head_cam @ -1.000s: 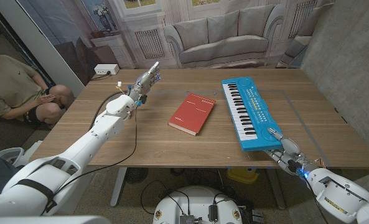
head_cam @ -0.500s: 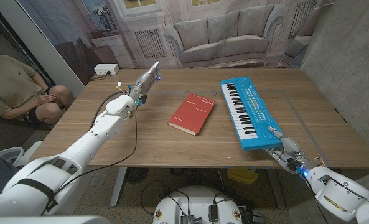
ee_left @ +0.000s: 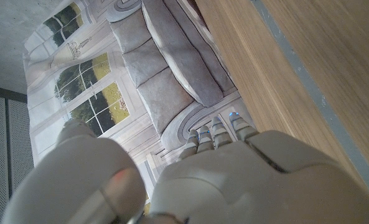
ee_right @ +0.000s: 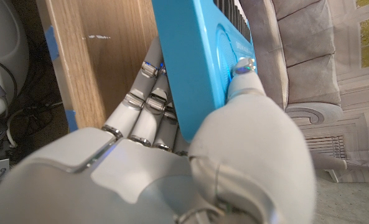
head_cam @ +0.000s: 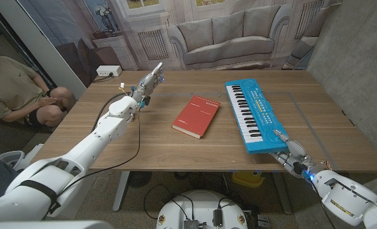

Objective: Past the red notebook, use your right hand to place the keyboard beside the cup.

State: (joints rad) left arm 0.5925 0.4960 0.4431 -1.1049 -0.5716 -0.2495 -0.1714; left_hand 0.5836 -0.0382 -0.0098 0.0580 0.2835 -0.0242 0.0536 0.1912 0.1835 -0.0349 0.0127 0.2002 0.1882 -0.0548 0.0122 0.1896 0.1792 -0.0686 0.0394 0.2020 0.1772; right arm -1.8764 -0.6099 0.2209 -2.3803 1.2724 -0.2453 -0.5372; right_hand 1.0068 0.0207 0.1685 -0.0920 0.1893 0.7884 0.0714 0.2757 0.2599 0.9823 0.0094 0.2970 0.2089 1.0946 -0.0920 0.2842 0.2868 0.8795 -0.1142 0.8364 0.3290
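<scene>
The right hand (head_cam: 288, 151) pinches the near end of the long blue plastic toy keyboard (head_cam: 255, 114), thumb on top, fingers (ee_right: 148, 102) beneath; it extends away from the hand, the red hardcover notebook (head_cam: 196, 116) left; probably light, stiff, slippery; an end grip risks sagging.

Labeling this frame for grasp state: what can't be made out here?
- Cup: none visible beside the keyboard or red notebook, head view.
- Right hand fingers under the keyboard: hidden by its blue body, both views.
- Left hand: small in head view; palm unseen from left wrist.
</scene>
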